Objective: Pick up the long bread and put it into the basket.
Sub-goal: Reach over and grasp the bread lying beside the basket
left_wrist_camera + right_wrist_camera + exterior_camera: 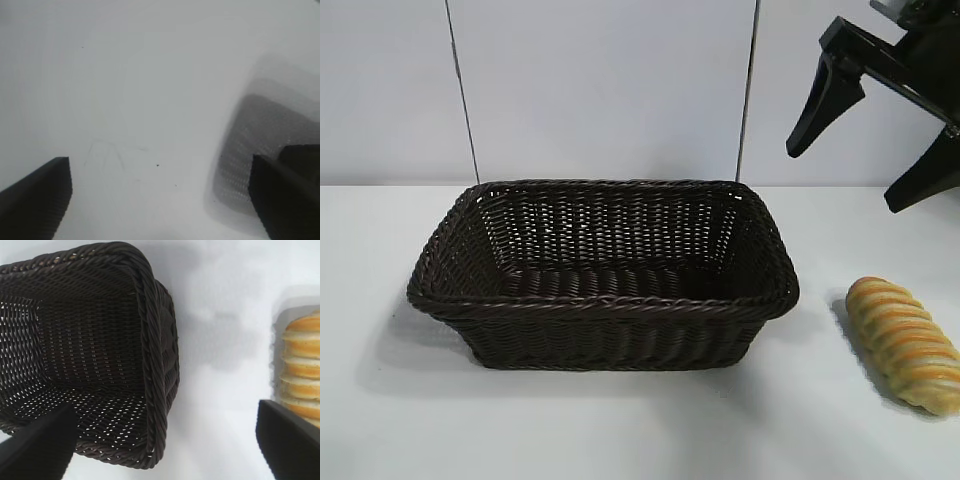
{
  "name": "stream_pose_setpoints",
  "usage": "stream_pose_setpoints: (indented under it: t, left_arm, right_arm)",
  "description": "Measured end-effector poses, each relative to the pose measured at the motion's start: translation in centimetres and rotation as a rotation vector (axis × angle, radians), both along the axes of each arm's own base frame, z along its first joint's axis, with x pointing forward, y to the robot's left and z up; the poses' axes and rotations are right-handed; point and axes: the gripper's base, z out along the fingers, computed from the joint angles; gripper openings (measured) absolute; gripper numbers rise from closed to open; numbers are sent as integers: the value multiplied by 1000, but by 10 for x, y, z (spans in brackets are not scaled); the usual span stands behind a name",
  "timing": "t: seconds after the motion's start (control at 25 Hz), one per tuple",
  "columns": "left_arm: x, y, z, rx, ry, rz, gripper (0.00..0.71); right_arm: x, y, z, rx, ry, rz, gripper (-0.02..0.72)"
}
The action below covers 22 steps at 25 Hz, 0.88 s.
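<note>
**Bread on the surface, basket unfilled**

White surface [620, 430] runs under everything, with a pale wall panel behind it.

Nearest to where I stand, the long bread [905, 343] lies flat on that surface, below the right hand [875, 150] and a little to the near side of it. It sits just beside the basket [603, 300], off the basket's right end, not touching the braided rim. Golden loaf, orange-brown ridges running across it, one rounded end pointing toward the far side.

The right hand hangs in the air above the far right corner, its two black fingers spread wide with nothing between them. From its own camera the loaf shows beside one finger and the dark wicker beside the other, so the hand is over the bare strip between them.

Farther in, the basket stands upright with nothing visible inside.

The left hand [160, 200] does not appear from the front. Its own camera shows its fingers wide apart and holding nothing, over bare white surface, with a blurred grey shape past one finger that I cannot identify for certain.
</note>
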Motion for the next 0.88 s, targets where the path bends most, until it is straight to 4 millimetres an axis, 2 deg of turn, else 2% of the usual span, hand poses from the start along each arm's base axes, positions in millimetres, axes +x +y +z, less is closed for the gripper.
stream_pose_setpoints:
  t: [0.2,0.28,0.36,0.48,0.56,0.88]
  left_arm:
    - [-62,-48,41,83,-179,-159,694]
    - [-89,-62,49,116,-231,-223,694]
    - [-117,-65,51,160,-272,-224,694]
    - [-150,-61,40,222,-305,-174,694]
    - [-164,-60,28,244,-321,-152,694]
    - [-203,-64,-40,252,-339,-213,694]
  right_arm:
    - [0,0,0,-2,-2,7,694]
    - [0,0,0,-3,-3,9,694]
    - [0,0,0,-3,-3,9,694]
    - [0,0,0,-3,-3,9,694]
    - [0,0,0,-3,-3,10,694]
    - [0,0,0,-5,-6,16,694]
